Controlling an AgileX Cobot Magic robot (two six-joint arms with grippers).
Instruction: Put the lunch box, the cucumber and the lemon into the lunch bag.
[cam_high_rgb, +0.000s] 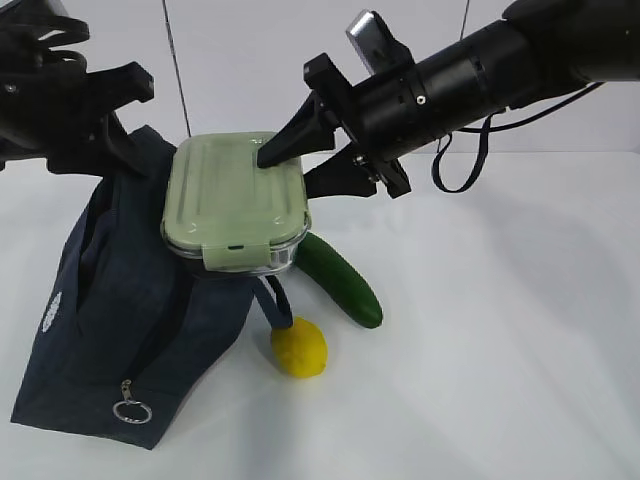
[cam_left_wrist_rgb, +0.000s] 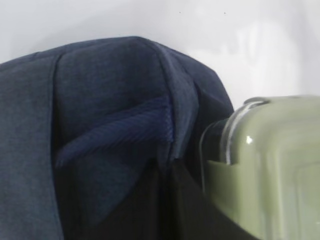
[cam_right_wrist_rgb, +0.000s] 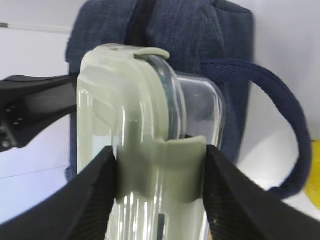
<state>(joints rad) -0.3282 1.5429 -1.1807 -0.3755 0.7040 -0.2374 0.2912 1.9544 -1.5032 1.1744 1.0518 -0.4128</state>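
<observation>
White table (cam_high_rgb: 520, 350) bears navy lunch bag (cam_high_rgb: 120, 310), lemon (cam_high_rgb: 300, 350) and cucumber (cam_high_rgb: 340, 280).

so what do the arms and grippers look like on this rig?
Both arms are matte black. The right gripper has tapered wedge fingers with ribbed pads, a cylindrical wrist, a looped black cable and a silver-edged camera module. The left gripper is black and angular.

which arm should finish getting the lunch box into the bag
The right. Its gripper is clamped on the lunch box, holding it over the lunch bag. The left gripper is at the bag's top edge, apparently holding the fabric. The cucumber and lemon wait on the table.
</observation>
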